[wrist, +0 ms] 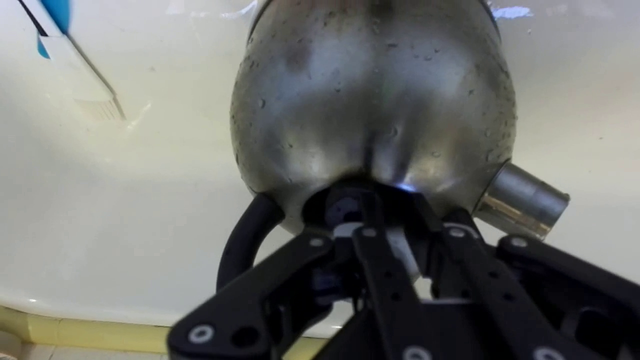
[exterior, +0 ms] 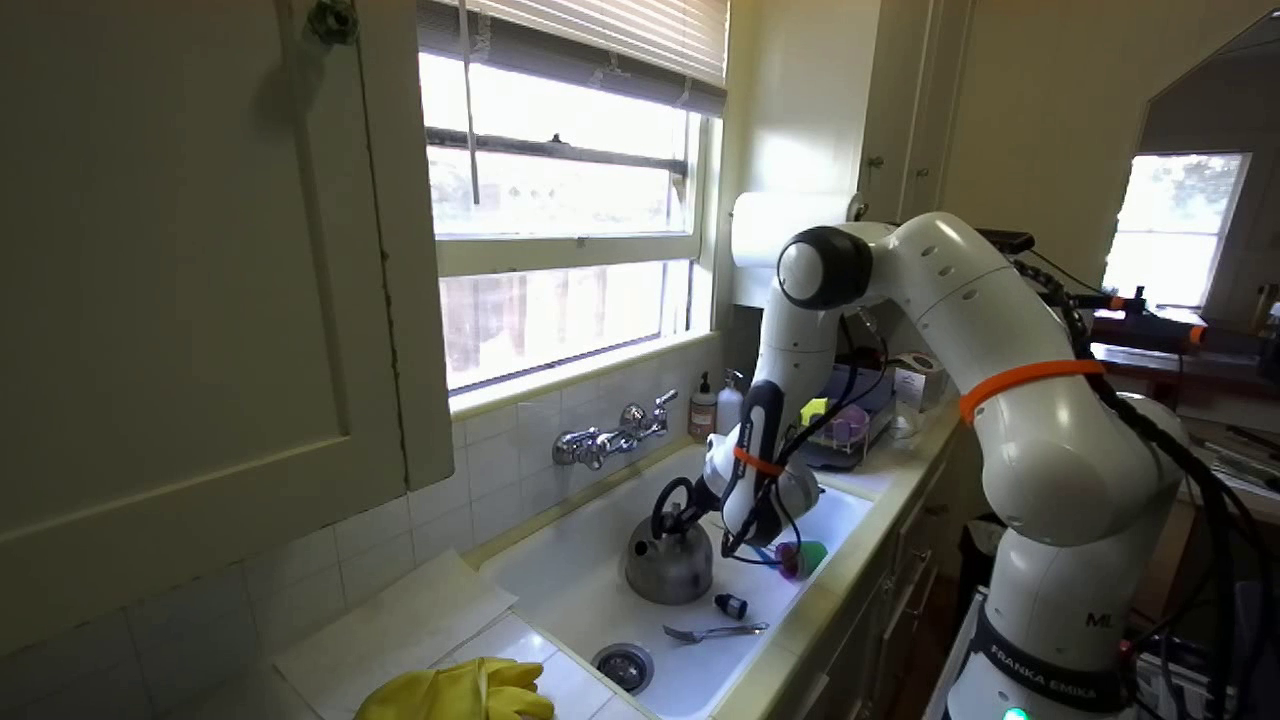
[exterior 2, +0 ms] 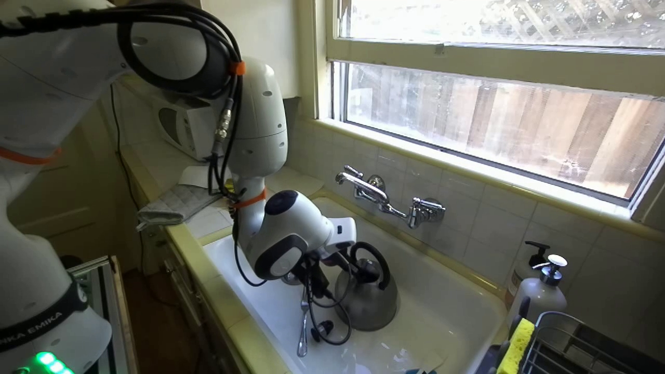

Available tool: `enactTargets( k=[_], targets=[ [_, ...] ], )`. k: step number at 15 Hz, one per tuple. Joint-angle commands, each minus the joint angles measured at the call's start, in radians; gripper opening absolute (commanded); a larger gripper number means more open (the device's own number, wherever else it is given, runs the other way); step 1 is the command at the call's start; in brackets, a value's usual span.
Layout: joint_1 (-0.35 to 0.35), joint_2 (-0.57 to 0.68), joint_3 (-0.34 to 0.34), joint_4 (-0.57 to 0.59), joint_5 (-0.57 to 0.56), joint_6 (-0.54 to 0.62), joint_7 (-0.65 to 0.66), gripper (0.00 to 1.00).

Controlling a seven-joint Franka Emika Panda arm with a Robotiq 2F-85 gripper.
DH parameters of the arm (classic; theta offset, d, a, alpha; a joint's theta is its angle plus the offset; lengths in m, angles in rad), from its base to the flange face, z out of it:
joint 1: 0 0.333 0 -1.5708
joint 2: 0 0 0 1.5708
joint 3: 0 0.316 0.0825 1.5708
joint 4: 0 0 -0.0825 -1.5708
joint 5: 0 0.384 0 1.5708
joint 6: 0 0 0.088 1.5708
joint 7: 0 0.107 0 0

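Your end effector is at the top of the kettle, by its handle, jaws only partly apart; you cannot tell whether they grip anything; the kettle stands upright in the sink; in an exterior view the fork lies near right of it.

Your arm: arched, elbow high | your forearm: hanging down | your wrist: bent, low | your gripper: tilted downward, jaws partly apart, you can't see whether they grip
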Motion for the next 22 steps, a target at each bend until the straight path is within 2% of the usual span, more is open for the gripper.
enactTargets(
  k=[1,5,10,17,22],
  targets=[
    [0.021,0.083,-0.021,0.037,0.043,0.116,0.008,0.00],
    [0.027,0.141,-0.023,0.073,0.085,0.224,0.023,0.00],
    [0.040,0.179,-0.021,0.109,0.116,0.294,0.036,0.00],
    [0.057,0.173,-0.026,0.078,0.120,0.380,0.030,0.00],
    [0.073,0.171,-0.028,0.071,0.109,0.366,0.027,0.00]
  ],
)
